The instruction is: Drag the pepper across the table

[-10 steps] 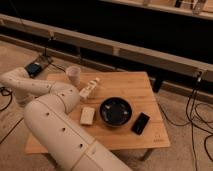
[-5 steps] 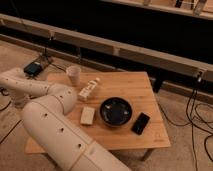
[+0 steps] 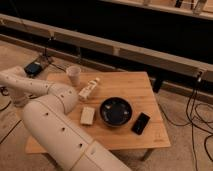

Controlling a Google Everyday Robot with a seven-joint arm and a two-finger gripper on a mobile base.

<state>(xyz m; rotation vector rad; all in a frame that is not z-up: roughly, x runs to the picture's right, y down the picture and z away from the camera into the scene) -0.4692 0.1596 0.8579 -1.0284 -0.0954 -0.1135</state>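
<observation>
Table (image 3: 127,84), light plank top, is carrying a pale cup (image 3: 73,75), a white bottle (image 3: 89,90) lying on its side, a pale block (image 3: 87,115), a black bowl (image 3: 116,111) and a flat black slab (image 3: 140,123). Pepper is not showing; cannot tell where it is lying or how it looks. White arm (image 3: 55,127) is crossing the table's left side. Gripper is out of sight near the left edge; grip cannot be told.

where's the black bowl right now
The black bowl sits right of centre on the table, between the pale block and the dark phone-like slab. The gripper isn't in view.
</observation>
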